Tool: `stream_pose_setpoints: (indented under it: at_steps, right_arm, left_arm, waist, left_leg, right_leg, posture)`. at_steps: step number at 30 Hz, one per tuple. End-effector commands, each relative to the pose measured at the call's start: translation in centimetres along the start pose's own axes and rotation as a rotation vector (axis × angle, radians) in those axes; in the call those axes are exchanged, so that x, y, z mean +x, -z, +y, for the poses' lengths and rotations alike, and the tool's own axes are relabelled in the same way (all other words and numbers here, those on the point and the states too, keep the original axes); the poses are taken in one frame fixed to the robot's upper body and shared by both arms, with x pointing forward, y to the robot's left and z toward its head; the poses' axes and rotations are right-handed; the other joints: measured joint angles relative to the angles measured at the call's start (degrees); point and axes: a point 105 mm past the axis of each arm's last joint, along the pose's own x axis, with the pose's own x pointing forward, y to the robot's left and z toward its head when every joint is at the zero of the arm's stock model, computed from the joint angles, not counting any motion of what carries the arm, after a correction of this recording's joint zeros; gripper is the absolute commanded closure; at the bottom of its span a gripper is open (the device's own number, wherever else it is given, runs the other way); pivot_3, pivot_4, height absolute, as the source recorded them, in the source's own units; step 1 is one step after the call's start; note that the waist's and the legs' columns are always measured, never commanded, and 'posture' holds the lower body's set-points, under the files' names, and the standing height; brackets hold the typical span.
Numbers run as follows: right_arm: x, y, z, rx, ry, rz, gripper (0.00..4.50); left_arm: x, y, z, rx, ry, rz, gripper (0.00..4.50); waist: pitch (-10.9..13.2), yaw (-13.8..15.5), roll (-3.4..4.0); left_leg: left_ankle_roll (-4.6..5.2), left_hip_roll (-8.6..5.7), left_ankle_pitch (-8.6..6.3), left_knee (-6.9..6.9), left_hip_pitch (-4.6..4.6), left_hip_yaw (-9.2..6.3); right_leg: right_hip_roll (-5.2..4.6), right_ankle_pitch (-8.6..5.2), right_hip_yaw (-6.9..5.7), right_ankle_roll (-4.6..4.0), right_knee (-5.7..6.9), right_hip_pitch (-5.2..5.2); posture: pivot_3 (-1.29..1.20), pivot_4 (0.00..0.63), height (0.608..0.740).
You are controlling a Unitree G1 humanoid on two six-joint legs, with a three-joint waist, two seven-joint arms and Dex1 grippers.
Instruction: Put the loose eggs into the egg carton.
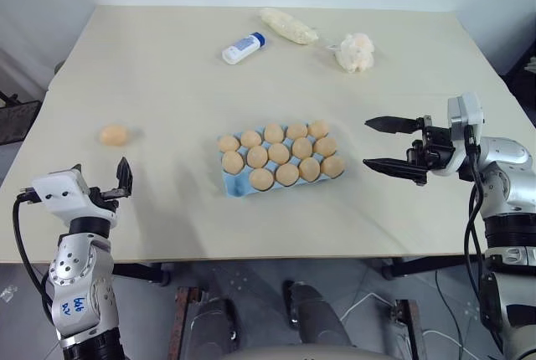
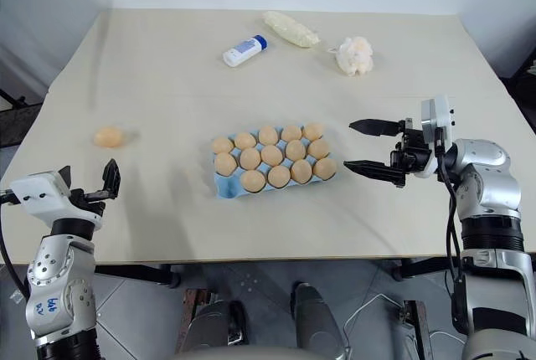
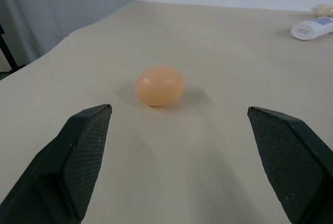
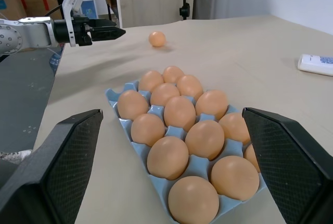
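Left eye view: one loose egg (image 1: pixel 115 135) lies on its side on the pale table (image 1: pixel 167 75), toward the table's left edge and well apart from everything else. Its long axis runs roughly across the table, left to right; which end is the blunt one cannot be made out. In the left wrist view the same egg sits on the bare tabletop ahead of the left gripper (image 3: pixel 179 146), whose two black fingers stand wide apart with nothing between them; the egg is beyond the fingertips and untouched.

Near the middle of the table sits the egg carton (image 1: pixel 237 184), a light blue moulded tray lying at a slight slant, its long side running left to right and rising a little toward the right. Fourteen tan eggs stand in its cups; the cup at the near left corner is bare blue. No print is readable on the carton.

To the carton's right, the right gripper (image 1: pixel 392 146) hovers above the table, pointing left toward the carton, fingers spread and empty.

At the far side lie a white bottle with a blue cap (image 1: pixel 244 48), its label too small to read, a lumpy cream bag (image 1: pixel 288 26) and a pale fluffy lump (image 1: pixel 355 52). Blue handwriting on the left forearm is illegible.
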Motion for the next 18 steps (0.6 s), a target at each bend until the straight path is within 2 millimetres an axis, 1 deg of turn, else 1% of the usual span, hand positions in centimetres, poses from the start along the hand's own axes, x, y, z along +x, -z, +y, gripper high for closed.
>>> stream_pose_setpoints:
  at_steps: [1, 3, 8, 9, 12, 15, 18]
  right_arm:
    - [0.5, -1.5, 0.4, -0.049, -0.073, -0.057, 0.0]
    - [0.9, -1.9, 0.2, -0.052, -0.062, -0.088, 0.0]
    - [1.6, -1.8, 0.0, -0.043, -0.054, -0.115, 0.0]
    - [1.7, -1.8, 0.0, -0.04, -0.048, -0.124, 0.0]
    - [1.8, -2.0, -0.2, -0.031, -0.023, -0.156, 0.0]
    - [1.9, -1.9, -0.1, -0.022, -0.014, -0.166, 0.0]
    - [1.9, -2.0, 0.0, -0.02, -0.01, -0.187, 0.0]
  left_arm:
    - [0.9, -1.8, 0.3, 0.024, 0.007, -0.061, 0.04]
    - [2.0, -2.3, 0.3, 0.032, 0.018, -0.072, 0.04]
    - [4.4, -3.5, 0.7, 0.063, 0.038, -0.102, 0.04]
    - [4.8, -3.6, 0.7, 0.07, 0.044, -0.105, 0.04]
    - [5.7, -3.8, 0.5, 0.085, 0.063, -0.118, 0.04]
    - [6.3, -4.0, 0.0, 0.086, 0.081, -0.129, 0.04]
    - [6.7, -4.1, 0.0, 0.09, 0.085, -0.132, 0.04]
  waist:
    - [0.0, 0.0, 0.0]
    - [0.0, 0.0, 0.0]
    - [0.0, -0.1, 0.01]
    - [0.0, -0.1, 0.0]
    - [0.0, 0.0, 0.0]
    - [0.0, 0.0, 0.0]
    - [0.0, 0.1, 0.0]
  left_leg:
    - [0.03, 0.01, 0.01, 0.0, 0.0, 0.0]
    - [0.02, 0.04, 0.03, 0.0, 0.01, -0.02]
    - [0.0, 0.09, 0.05, -0.02, 0.01, -0.01]
    - [-0.01, 0.08, 0.03, -0.03, 0.02, 0.03]
    - [-0.05, 0.11, 0.0, -0.07, 0.01, 0.26]
    - [-0.1, 0.15, -0.02, -0.17, -0.01, 0.45]
    - [-0.14, 0.16, -0.02, -0.26, 0.0, 0.46]
  right_leg:
    - [0.01, 0.0, -0.01, 0.0, 0.0, 0.0]
    - [0.06, 0.01, -0.03, 0.02, 0.03, 0.0]
    - [0.1, 0.03, -0.06, 0.02, 0.06, -0.01]
    - [0.1, 0.1, -0.04, 0.15, 0.06, -0.01]
    - [0.12, 0.44, -0.11, 0.76, 0.04, -0.03]
    - [0.15, 0.43, -0.16, 0.75, 0.01, -0.09]
    - [0.16, 0.43, -0.17, 0.74, -0.06, -0.09]
  posture:
    - [0.0, 0.15, 0.74]
    - [0.0, 0.15, 0.74]
    - [0.0, 0.15, 0.74]
    - [0.0, 0.15, 0.74]
    - [0.0, 0.15, 0.74]
    - [0.0, 0.15, 0.74]
    - [0.0, 0.15, 0.74]
